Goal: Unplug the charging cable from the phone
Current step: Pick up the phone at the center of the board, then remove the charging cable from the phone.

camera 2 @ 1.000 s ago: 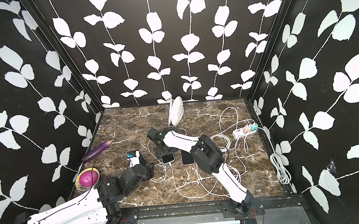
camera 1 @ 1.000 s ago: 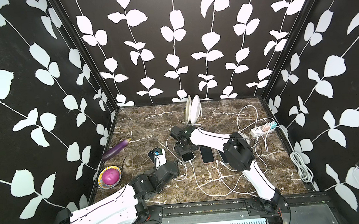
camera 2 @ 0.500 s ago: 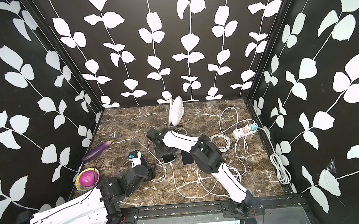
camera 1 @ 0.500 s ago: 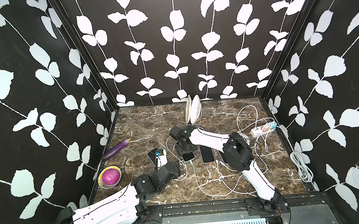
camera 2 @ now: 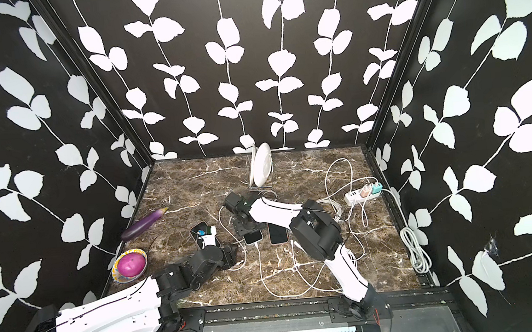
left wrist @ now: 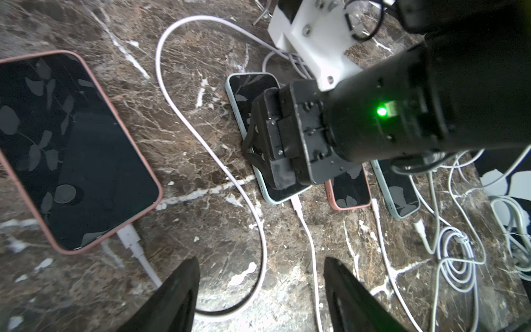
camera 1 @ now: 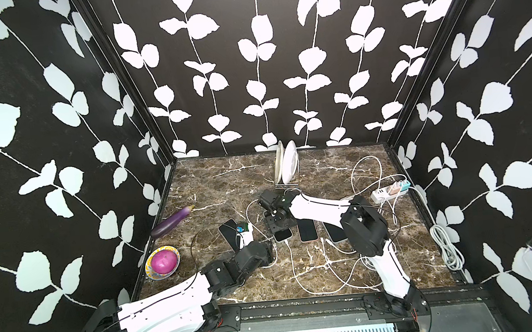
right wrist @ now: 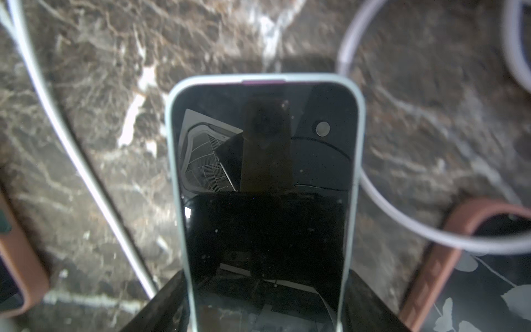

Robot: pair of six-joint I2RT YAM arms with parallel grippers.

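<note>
The phone (right wrist: 264, 172) in a light blue case lies screen up on the marble, seen in both top views (camera 1: 283, 235) (camera 2: 253, 237). My right gripper (right wrist: 265, 287) straddles its far half from above, one finger against each long side, shut on it (camera 1: 276, 225) (left wrist: 275, 152). The white charging cable (left wrist: 297, 205) sits plugged into the phone's near end and runs toward the front edge (camera 1: 290, 253). My left gripper (left wrist: 261, 290) hovers open just in front of that plug (camera 1: 262, 251), with cable lying on the marble between its fingers (left wrist: 184, 287).
A pink-cased phone (left wrist: 71, 149) with its own cable lies left of the left gripper. Two more phones (camera 1: 307, 230) (camera 1: 334, 233) lie right of the held one among loose white cables. Also present are a power strip (camera 1: 390, 190), a plate rack (camera 1: 286, 166), an eggplant (camera 1: 172, 221) and a bowl (camera 1: 163, 262).
The right gripper's jaws have narrowed onto the phone's sides. The left arm has crept slightly to the right toward the plug.
</note>
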